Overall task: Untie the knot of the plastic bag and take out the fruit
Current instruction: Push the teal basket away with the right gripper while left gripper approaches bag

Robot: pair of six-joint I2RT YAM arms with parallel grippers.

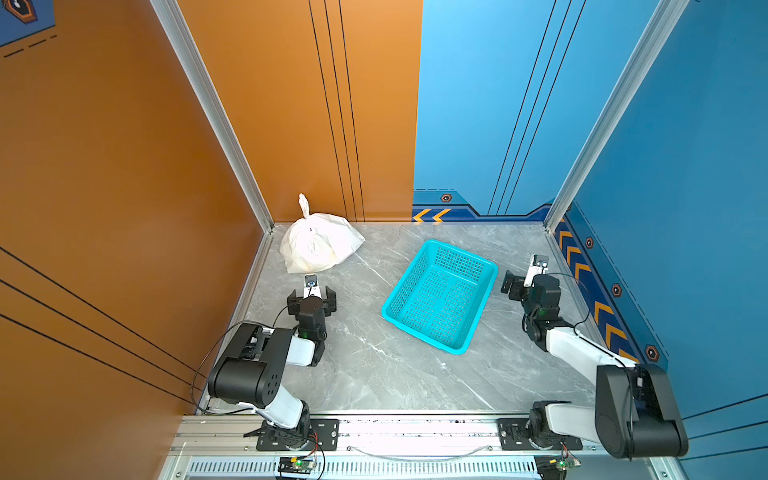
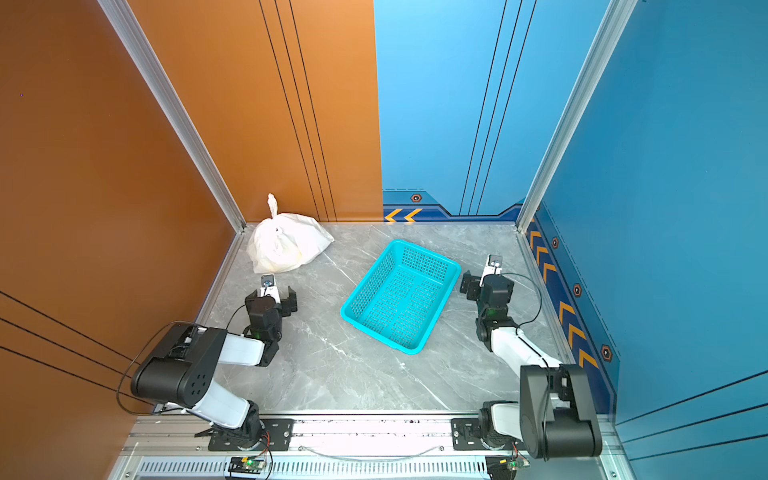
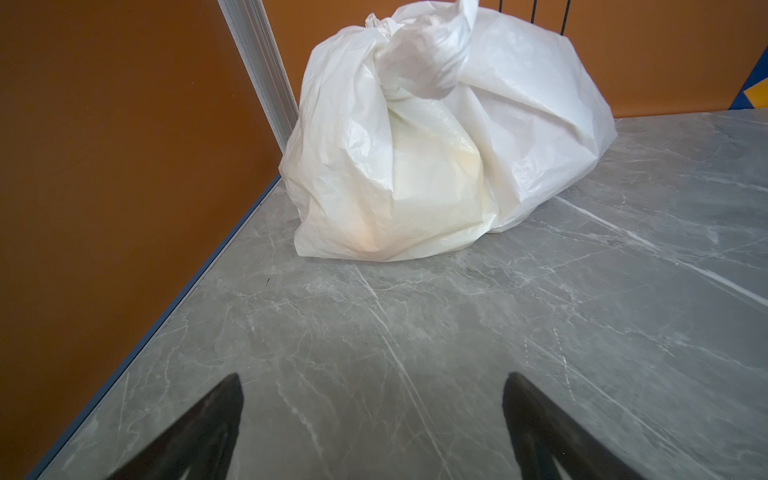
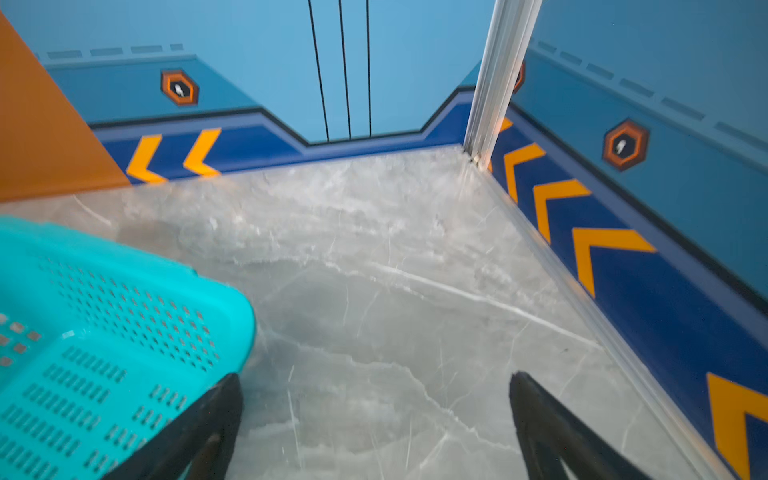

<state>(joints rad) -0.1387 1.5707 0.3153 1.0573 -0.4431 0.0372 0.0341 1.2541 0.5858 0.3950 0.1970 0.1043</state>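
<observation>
The white plastic bag [image 1: 318,245] [image 2: 286,245] [image 3: 436,158] sits tied in the far left corner of the table. Its knot [image 1: 304,205] [image 2: 272,205] [image 3: 384,41] stands up as a twisted tail on top. The fruit is hidden inside; only a pale yellowish shade shows through the plastic. My left gripper [image 1: 311,293] [image 2: 272,294] [image 3: 374,376] is open just in front of the bag, facing it and apart from it. Beside the basket's right side, my right gripper [image 1: 528,278] [image 2: 486,278] [image 4: 376,376] is open and holds nothing.
A teal perforated basket [image 1: 465,252] [image 2: 428,252] [image 4: 124,253] lies empty mid-table, turned at an angle. Orange walls and an aluminium post [image 3: 266,75] close in behind the bag. Blue walls bound the right side. Grey marble tabletop [image 1: 395,374] stretches between the arms.
</observation>
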